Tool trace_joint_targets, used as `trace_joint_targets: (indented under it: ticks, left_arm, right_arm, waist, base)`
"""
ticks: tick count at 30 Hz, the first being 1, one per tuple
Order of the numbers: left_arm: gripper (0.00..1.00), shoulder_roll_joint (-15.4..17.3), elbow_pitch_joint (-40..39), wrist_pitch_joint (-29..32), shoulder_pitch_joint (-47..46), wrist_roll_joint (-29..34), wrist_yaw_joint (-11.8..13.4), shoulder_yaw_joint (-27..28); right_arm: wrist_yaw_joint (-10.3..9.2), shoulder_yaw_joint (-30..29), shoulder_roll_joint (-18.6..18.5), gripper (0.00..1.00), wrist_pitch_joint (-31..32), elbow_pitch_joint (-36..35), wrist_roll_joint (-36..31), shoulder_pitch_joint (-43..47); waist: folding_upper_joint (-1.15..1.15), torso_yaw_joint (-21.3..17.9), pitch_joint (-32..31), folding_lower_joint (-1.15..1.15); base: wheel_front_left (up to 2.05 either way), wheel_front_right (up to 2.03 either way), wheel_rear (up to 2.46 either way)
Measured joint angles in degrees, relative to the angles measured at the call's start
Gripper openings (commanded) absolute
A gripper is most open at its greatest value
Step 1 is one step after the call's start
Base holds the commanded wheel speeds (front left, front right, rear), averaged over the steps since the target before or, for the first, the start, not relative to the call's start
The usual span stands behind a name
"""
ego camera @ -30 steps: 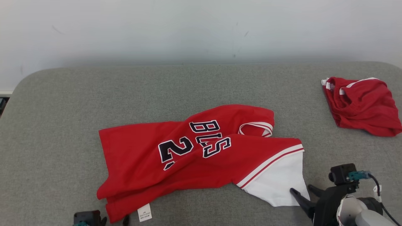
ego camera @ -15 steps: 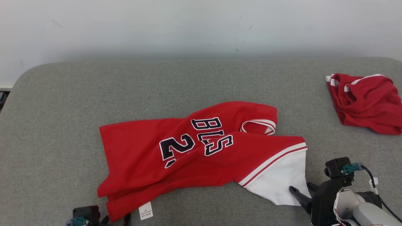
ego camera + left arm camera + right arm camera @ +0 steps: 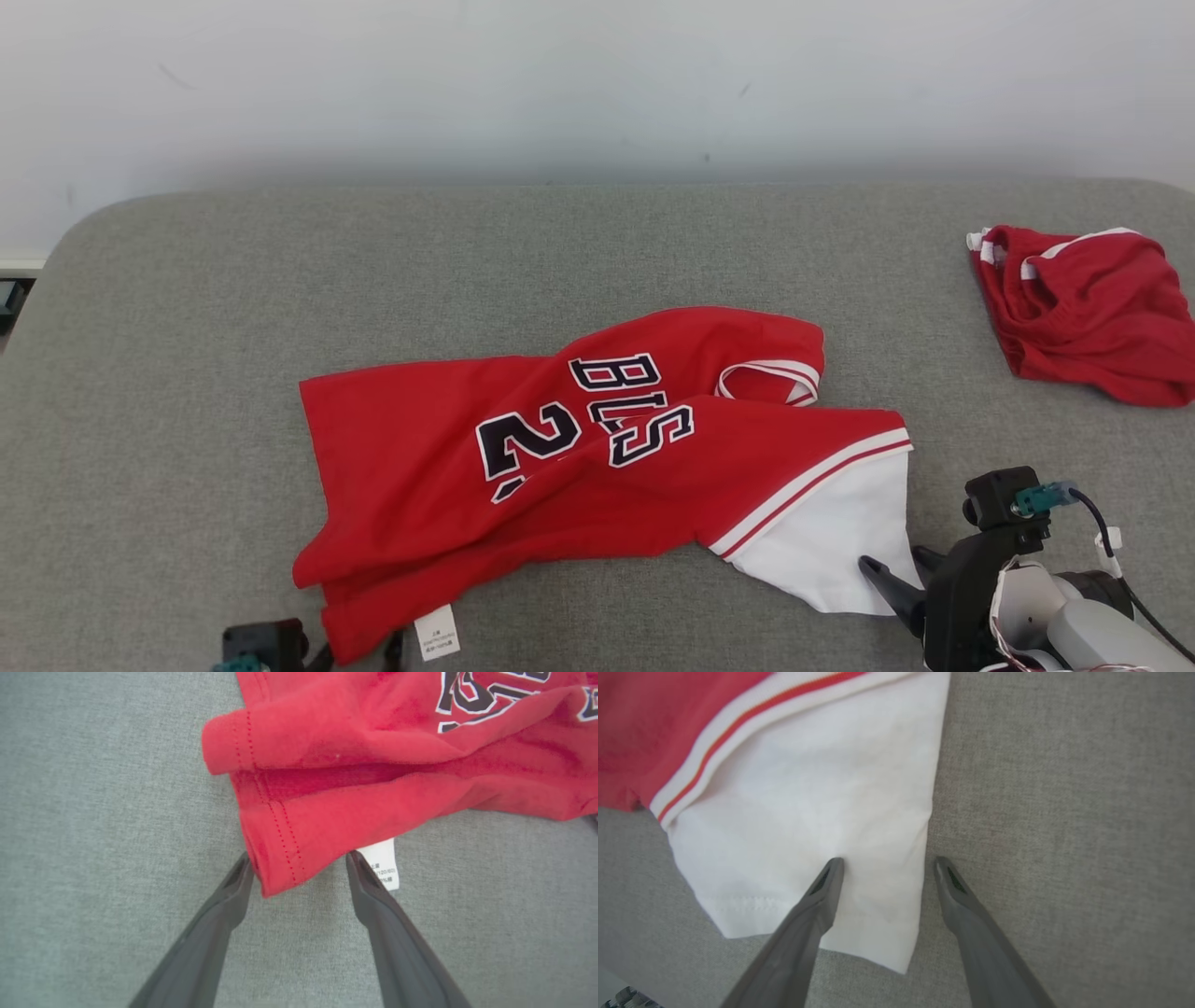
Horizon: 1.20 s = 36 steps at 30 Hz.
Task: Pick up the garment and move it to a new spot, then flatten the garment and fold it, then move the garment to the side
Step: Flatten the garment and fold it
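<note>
While crumpled, garment (image 3: 560, 467) crosswise, collar (image 3: 766, 366) rightward.

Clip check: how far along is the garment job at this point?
Done: nothing clearly; the jersey lies crumpled and unfolded. In hand: left gripper open, straddling its red hem corner; right gripper open, straddling the white sleeve edge. Left: grasp, flatten, fold, move aside.

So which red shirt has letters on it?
The spread-out red jersey in the middle: it has black letters and a number. The bunched red garment at the far right shows no print.
</note>
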Motion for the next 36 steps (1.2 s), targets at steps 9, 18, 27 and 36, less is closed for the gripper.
trace_joint_targets:
  ticks: [9,18,27,36]
  left_arm:
    - [1.0,0.8,-5.5,0.8,2.5,-1.6,-0.9,0.5]
    - [1.0,1.0,-8.6,2.6,4.8,-2.6,-0.9,0.4]
    - [1.0,0.4,-6.5,4.2,4.4,-4.4,-0.9,1.8]
    - [0.76,-1.5,-2.0,5.1,0.7,-7.8,-0.9,2.5]
  right_arm:
    - [0.01,0.0,0.2,1.0,0.0,1.1,0.5,0.2]
    - [0.01,0.0,0.5,1.0,0.0,1.2,0.5,0.2]
    - [0.02,0.4,0.6,1.0,0.2,1.1,0.5,0.0]
    - [0.01,0.9,0.5,1.0,1.4,1.2,0.4,-0.7]
  waist:
    - [0.0,1.1,-1.3,0.0]
    - [0.0,1.0,-1.8,0.0]
    - [0.0,0.4,-1.3,0.0]
    - [0.0,0.1,0.1,0.0]
  base:
    - [0.0,0.0,0.0]
    - [0.0,0.0,0.0]
    - [0.0,0.0,0.0]
    - [0.0,0.0,0.0]
